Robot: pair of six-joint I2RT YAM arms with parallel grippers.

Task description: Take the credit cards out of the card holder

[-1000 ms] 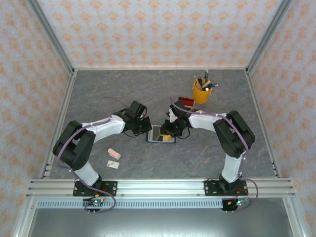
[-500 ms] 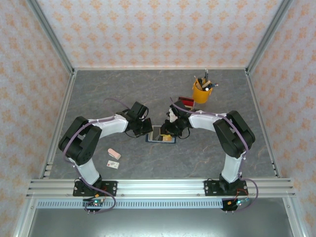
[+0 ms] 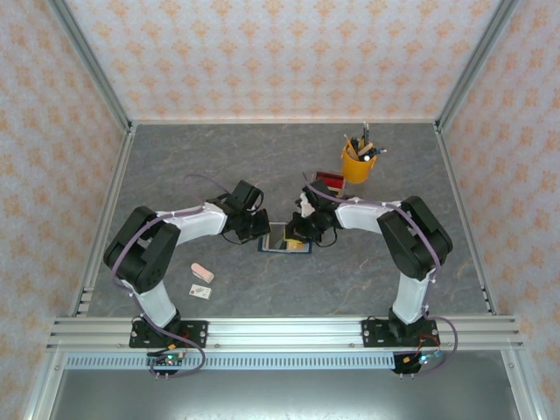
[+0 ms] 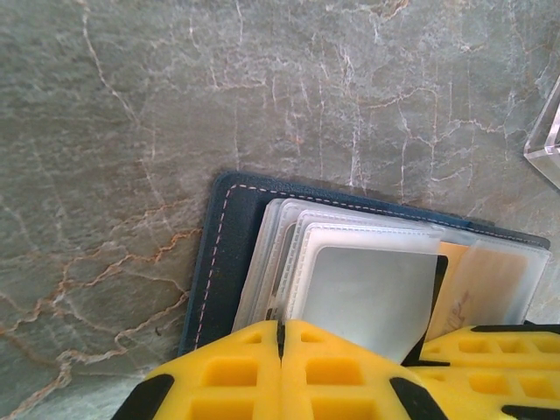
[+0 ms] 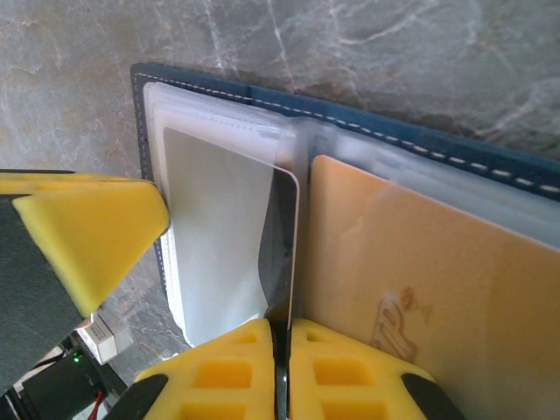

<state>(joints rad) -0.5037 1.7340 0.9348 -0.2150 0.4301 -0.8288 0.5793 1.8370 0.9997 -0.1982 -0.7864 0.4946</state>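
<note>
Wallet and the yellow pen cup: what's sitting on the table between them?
The top view shows a clear tray with a red part lying between the wallet and the yellow pen cup.

One card holder (image 3: 282,239), one grey card (image 5: 219,236), one tan-orange card (image 5: 411,262), one yellow cup (image 3: 357,164), one pink block (image 3: 202,273), one white box (image 3: 200,291).

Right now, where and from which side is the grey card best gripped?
Pinch the grey card at the edge nearest the right gripper, coming from that side: it lies nearly flat in the holder, so only a thin edge offers both faces.
</note>
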